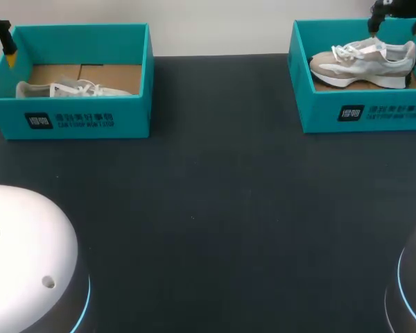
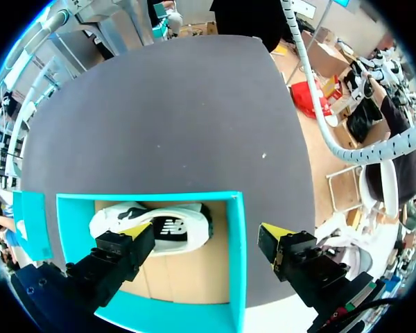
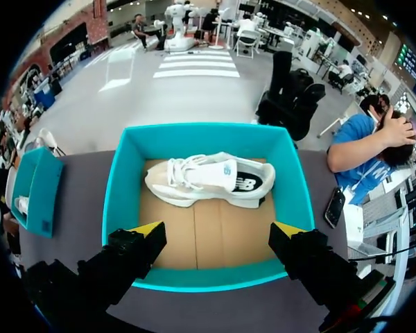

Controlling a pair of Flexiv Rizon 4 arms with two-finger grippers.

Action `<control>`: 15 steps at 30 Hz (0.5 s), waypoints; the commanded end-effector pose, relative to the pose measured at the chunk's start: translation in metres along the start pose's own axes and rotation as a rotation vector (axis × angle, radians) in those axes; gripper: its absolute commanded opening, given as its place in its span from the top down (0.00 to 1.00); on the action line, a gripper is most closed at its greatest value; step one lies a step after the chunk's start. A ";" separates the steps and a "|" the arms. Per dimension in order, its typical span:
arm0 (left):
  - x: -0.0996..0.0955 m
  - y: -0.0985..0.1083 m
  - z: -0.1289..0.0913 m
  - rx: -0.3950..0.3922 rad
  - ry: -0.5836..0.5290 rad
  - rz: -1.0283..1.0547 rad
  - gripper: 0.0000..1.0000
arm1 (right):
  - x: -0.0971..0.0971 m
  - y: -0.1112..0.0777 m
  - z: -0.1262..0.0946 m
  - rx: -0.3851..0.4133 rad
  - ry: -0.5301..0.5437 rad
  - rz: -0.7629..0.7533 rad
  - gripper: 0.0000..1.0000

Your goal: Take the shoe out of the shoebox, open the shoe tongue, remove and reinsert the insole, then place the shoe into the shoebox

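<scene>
Sneakers lie one to each box, so each arm has its own close beneath it. The right gripper [image 3: 218, 229], fingers spread and holding nothing, hangs over the near wall of the right teal cardboard shoebox [image 3: 208, 281]. Its white-and-grey mesh sneaker [image 3: 208, 182], soft-laced and thick-soled, lies just ahead on the box's brown bottom, long axis parallel to the line between the fingertips. Pinching it across its width would likely call for a wrist turn. The left gripper [image 2: 206, 232], likewise spread and empty, straddles a side wall of the left teal cardboard shoebox [image 2: 236, 257]. One finger is above the white sneaker with a dark insole, the other outside the box.
</scene>
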State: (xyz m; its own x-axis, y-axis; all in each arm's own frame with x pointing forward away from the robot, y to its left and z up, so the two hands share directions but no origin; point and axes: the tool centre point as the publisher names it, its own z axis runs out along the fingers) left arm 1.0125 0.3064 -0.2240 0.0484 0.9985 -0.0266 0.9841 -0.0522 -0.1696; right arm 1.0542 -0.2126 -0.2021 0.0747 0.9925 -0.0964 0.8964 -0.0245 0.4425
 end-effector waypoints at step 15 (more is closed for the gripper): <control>0.000 -0.001 0.000 -0.002 0.002 0.001 0.00 | -0.061 0.037 0.100 0.211 0.008 0.057 0.02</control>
State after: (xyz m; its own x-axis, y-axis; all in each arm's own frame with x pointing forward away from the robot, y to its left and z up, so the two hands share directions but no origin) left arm 1.0126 0.3063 -0.2239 0.0486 0.9985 -0.0264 0.9841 -0.0524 -0.1695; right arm 1.1096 -0.2797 -0.2544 0.1241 0.9893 -0.0768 0.9414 -0.0929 0.3243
